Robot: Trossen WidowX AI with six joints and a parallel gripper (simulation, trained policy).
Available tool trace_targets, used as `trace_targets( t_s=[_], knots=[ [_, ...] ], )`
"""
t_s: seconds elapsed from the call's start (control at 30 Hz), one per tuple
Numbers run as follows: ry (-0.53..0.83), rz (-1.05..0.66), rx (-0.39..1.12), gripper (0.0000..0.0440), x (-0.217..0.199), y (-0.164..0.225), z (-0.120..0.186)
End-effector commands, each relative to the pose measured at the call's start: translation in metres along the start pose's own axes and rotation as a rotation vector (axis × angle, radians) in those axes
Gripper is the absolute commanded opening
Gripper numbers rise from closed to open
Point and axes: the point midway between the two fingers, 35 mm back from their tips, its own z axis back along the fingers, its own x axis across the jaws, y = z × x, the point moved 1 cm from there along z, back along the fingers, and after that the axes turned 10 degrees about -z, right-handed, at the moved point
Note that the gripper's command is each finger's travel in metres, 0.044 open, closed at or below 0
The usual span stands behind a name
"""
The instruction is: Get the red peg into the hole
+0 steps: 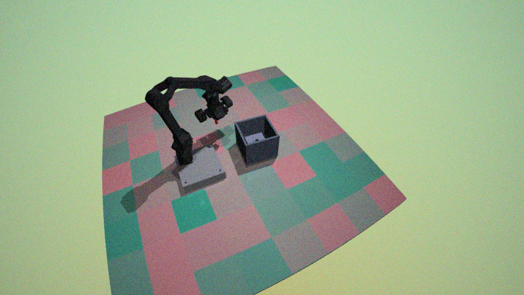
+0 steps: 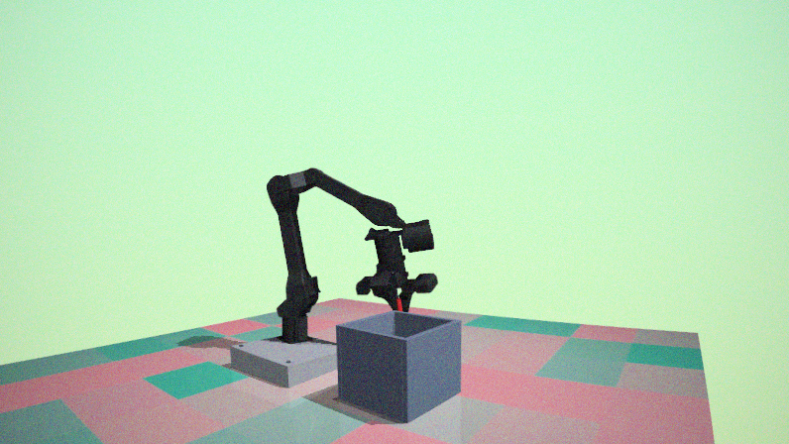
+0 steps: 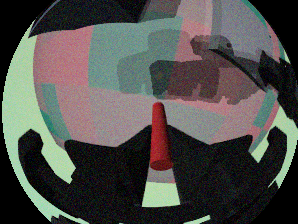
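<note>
The red peg is held between the fingertips of my gripper, which is shut on it. In the wrist view the peg runs lengthwise between the two black fingers, its ends showing above and below the tips. The gripper is up in the air, off the floor, beside the open box. In the exterior view it appears behind the box's rim. In the top view the plate with a dark hole shows at the box bottom. Part of the plate is hidden by the box walls.
The grey base block of the arm stands near the box, to its left in the top and exterior views. The box walls stand high around the plate. The floor is a patchwork of pink, green and grey tiles.
</note>
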Motion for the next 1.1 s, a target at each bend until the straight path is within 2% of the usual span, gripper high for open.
trace_targets(
  t_s=[0.0, 0.3, 0.6, 1.07],
  knots=[
    [-0.048, 0.021, 0.016, 0.0, 0.009, 0.004, 0.019],
    [-0.166, 0.057, -0.005, 0.0, 0.026, -0.003, 0.066],
    [-0.256, 0.058, -0.084, 0.0, 0.043, -0.026, 0.107],
    [-0.249, -0.006, -0.204, 0.0, 0.057, -0.077, 0.13]
  ],
)
